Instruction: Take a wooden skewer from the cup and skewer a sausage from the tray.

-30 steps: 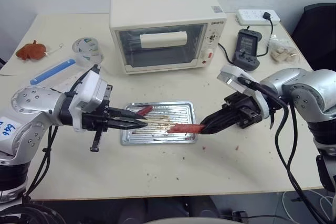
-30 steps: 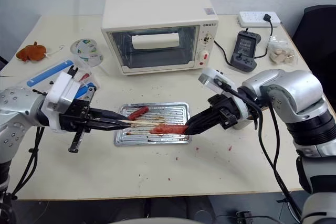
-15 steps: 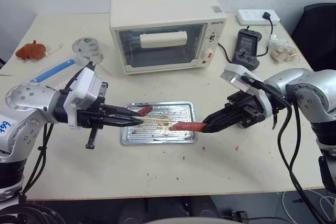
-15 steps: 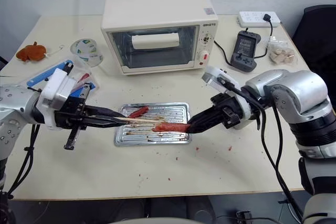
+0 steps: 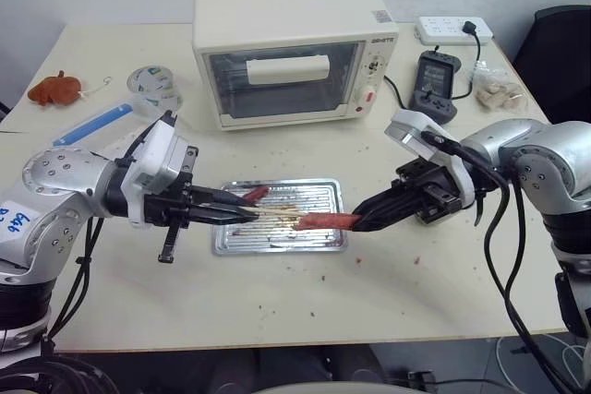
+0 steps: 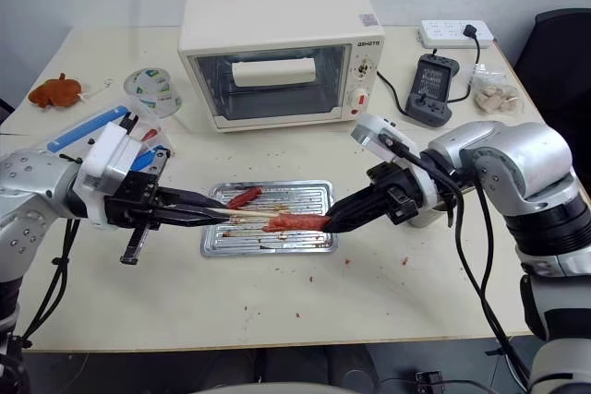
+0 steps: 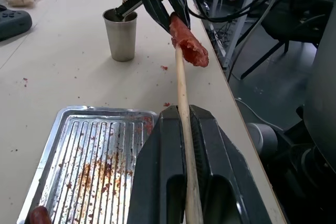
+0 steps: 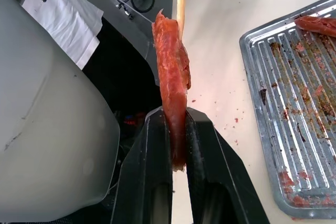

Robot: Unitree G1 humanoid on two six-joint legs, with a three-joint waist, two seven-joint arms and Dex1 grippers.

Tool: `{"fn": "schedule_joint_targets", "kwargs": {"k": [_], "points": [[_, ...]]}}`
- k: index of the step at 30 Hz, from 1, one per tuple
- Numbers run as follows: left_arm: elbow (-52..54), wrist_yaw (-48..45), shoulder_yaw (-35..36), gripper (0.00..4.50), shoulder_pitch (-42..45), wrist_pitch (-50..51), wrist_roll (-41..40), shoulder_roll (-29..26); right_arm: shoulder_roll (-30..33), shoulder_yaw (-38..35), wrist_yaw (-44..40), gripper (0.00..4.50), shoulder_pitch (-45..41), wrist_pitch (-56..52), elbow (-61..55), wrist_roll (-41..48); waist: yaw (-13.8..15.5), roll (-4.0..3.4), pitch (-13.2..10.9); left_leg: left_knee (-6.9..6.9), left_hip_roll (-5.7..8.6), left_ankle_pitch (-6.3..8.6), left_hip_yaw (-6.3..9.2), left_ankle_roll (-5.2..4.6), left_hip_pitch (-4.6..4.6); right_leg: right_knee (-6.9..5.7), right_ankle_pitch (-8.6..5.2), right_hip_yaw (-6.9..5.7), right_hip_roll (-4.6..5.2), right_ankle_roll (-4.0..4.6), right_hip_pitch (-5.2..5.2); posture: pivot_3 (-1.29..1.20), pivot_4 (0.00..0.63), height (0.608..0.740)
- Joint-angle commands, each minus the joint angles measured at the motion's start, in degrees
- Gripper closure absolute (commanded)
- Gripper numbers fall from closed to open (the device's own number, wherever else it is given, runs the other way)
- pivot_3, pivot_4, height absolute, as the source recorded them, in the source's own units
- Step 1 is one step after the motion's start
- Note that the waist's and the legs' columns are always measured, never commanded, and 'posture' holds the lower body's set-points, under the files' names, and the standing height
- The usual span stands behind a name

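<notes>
Over the silver tray (image 5: pixel 317 195), my left gripper (image 5: pixel 249 214) is shut on a thin wooden skewer (image 5: pixel 277 215) that points right. From the right, my right gripper (image 5: pixel 360 222) is shut on one end of a reddish sausage (image 5: pixel 328 220), held level above the tray's right edge. The skewer's tip (image 7: pixel 178 51) meets the sausage's free end (image 7: pixel 188 43); I cannot tell whether it has gone in. A second sausage (image 5: pixel 256 194) lies at the tray's far left corner. The grey cup (image 7: pixel 121 34) stands on the table behind the right gripper.
A cream toaster oven (image 5: pixel 286 53) stands behind the tray. A clear tape roll (image 5: pixel 152 88) and a plastic box with a blue strip (image 5: pixel 92 125) lie at the left. A black device (image 5: pixel 436 85), a power strip (image 5: pixel 452 29) and a small bag (image 5: pixel 499 91) sit at the far right.
Hardly anything: the left gripper wavered slightly left and came back. Both grips hold, and the skewer's tip stays at the sausage's end.
</notes>
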State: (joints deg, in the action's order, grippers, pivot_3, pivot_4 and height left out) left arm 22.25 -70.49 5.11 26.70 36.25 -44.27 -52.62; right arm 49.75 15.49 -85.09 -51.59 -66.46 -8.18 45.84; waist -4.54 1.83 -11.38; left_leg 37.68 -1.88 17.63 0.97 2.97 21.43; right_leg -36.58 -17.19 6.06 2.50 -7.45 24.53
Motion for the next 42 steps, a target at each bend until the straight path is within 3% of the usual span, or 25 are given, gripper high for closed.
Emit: {"fn": "schedule_joint_targets", "kwargs": {"k": [1, 20, 42], "points": [[1.14, 0.05, -0.36, 4.50, 1.07, -0.83, 0.50, 0.10, -0.15, -1.98, 0.26, 4.42, -1.46, -0.43, -1.37, 1.24, -0.01, 0.00, 0.00, 0.00, 0.00, 0.00, 0.00, 0.00, 0.00, 0.00, 0.00, 0.00, 0.00, 0.00, 0.00, 0.00, 0.150, 0.740], [0.68, 1.19, -5.70, 4.50, 3.68, -2.53, 3.74, 5.98, -3.13, -3.35, 3.69, 4.42, -2.78, -3.50, -2.43, 3.73, 0.09, 0.00, 0.00, 0.04, 0.00, 0.00, 0.01, 0.00, 0.02, -0.01, 0.01, 0.00, 0.01, -0.03, 0.00, 0.00, 0.150, 0.740], [-1.42, 0.05, -5.86, 4.50, 4.71, -4.17, 5.71, 7.56, -2.29, -4.58, 4.99, 4.42, -1.28, -4.34, -3.75, 4.64, 0.09, 0.00, 0.00, 0.05, 0.00, 0.00, 0.02, 0.00, 0.03, 0.01, 0.02, 0.00, 0.00, -0.03, 0.00, 0.00, 0.150, 0.740]]}}
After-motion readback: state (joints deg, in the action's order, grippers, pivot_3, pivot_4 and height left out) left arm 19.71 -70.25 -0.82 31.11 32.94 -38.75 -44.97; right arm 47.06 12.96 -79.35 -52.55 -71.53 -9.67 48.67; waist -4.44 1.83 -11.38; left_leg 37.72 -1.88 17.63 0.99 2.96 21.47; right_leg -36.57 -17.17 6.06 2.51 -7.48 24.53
